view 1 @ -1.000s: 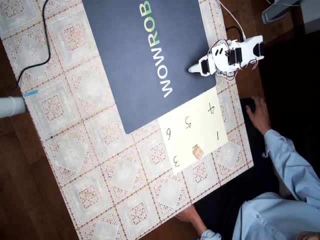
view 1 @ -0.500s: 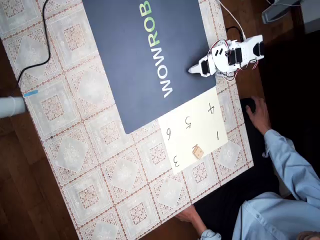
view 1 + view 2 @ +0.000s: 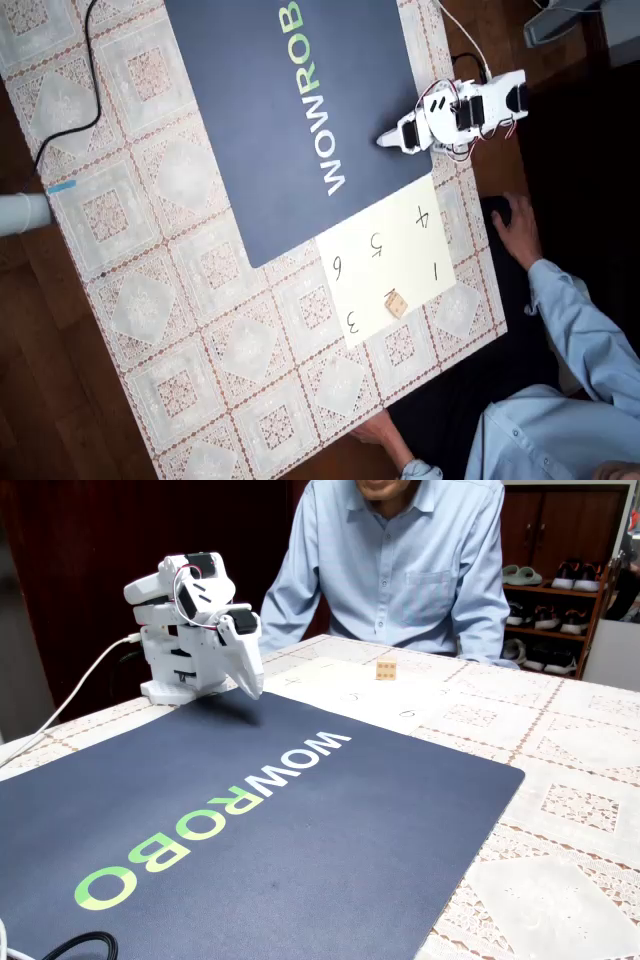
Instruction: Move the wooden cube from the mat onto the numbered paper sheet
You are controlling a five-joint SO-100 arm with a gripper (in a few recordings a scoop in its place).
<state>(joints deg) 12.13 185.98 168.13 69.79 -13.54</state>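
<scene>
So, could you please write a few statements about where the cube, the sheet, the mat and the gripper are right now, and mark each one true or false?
1. The cube lies on the sheet. True.
2. The gripper is clamped on the cube. False: it hangs over the mat, well apart from the cube, holding nothing.
3. The sheet lies at a corner of the mat. True.
4. The cube sits beside the digit 6. False: in the overhead view it lies between the 3 and the 1, near the sheet's edge.
5. A person's hand rests on the cube. False: it is off the sheet, past the table edge.
</scene>
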